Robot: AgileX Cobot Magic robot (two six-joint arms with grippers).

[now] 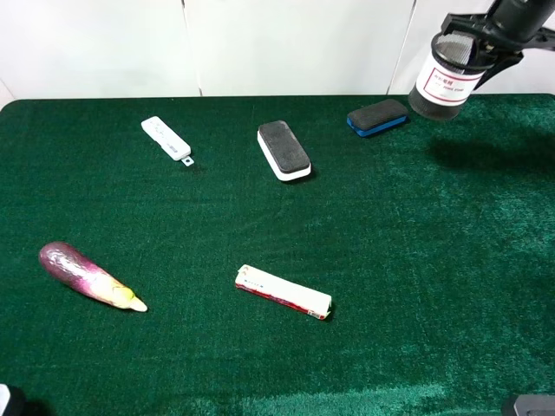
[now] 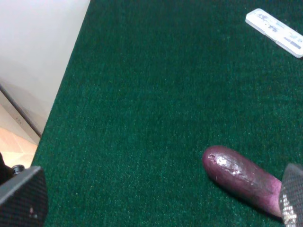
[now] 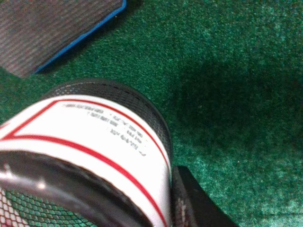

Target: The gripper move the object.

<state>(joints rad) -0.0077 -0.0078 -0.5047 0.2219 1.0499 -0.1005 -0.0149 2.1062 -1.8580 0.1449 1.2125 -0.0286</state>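
Observation:
The black wire-mesh pen cup (image 1: 446,80) with a white, red-striped label hangs in the air at the far right back, above the green table, casting a shadow on the cloth. My right gripper (image 1: 486,39) is shut on its rim. In the right wrist view the cup (image 3: 90,142) fills the lower left of the frame, with one dark finger (image 3: 189,201) against its side. My left gripper (image 2: 156,208) is open and empty at the front left, its fingertips (image 2: 23,201) on either side of the view, well above the table.
On the green cloth lie a blue-based eraser (image 1: 378,117), a white-based eraser (image 1: 284,149), a white remote-like stick (image 1: 166,138), a purple eggplant (image 1: 87,276) and a white-and-red tube (image 1: 283,292). The table's left edge (image 2: 61,97) is near my left gripper.

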